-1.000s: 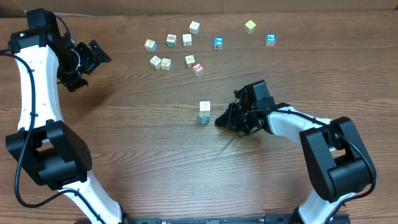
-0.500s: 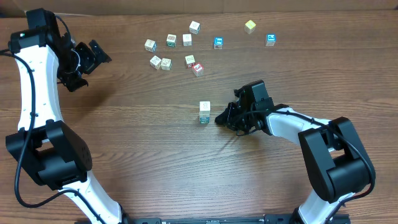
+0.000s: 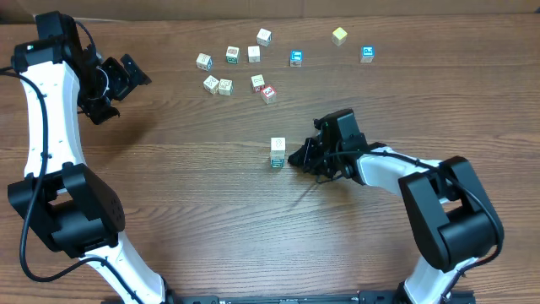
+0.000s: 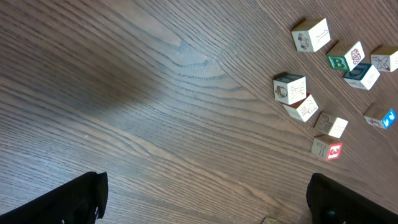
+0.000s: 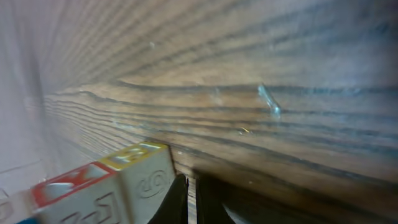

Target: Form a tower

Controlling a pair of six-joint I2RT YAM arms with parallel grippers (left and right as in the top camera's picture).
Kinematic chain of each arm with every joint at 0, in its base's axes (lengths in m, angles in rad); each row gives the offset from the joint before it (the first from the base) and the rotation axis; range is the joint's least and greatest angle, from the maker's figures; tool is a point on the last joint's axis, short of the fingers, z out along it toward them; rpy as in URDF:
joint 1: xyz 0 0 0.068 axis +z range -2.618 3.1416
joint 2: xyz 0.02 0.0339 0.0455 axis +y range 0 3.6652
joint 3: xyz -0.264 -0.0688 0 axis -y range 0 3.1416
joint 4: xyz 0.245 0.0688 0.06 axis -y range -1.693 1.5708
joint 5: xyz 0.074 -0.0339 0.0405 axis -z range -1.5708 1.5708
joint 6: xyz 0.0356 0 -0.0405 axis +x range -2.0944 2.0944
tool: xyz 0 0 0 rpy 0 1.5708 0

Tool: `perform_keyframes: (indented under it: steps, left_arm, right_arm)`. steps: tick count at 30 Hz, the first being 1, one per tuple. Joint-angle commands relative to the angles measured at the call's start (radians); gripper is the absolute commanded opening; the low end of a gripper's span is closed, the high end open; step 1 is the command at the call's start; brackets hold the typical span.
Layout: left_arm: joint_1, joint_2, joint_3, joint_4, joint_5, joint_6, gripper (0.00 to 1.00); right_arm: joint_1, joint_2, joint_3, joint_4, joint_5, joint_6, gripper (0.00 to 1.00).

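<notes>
On the grainy wooden tabletop [image 3: 194, 194], a narrow tower [image 3: 278, 152] of pale printed cubes stood just left of the right pincer [image 3: 297, 158], tips together; the left pincer [image 3: 122, 91] gaped apart.

A: Overhead?
B: Fixed, far, straight down on the whole bench [image 3: 211, 211].
A: Wrists?
B: Left: high, angled down; shares loose cubes [image 4: 289, 87] with overhead. Right: skimming the bench, very close to the tower [image 5: 134, 183]; shares it with overhead.
</notes>
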Motion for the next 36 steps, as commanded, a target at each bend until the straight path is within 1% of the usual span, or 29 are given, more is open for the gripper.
perform_keyframes:
  steps: [1, 10, 36]
  left_arm:
    - [-0.006, -0.004, 0.014, 0.001, 0.008, 0.018, 1.0]
    - [-0.006, -0.004, 0.014, 0.001, 0.008, 0.018, 1.0]
    - [-0.006, -0.004, 0.014, 0.001, 0.008, 0.018, 0.99]
  right_arm:
    - [0.006, 0.021, -0.007, 0.008, 0.003, 0.021, 0.04]
    - [0.006, 0.021, -0.007, -0.002, -0.058, 0.016, 0.04]
    - [0.006, 0.021, -0.007, 0.023, -0.069, 0.015, 0.04]
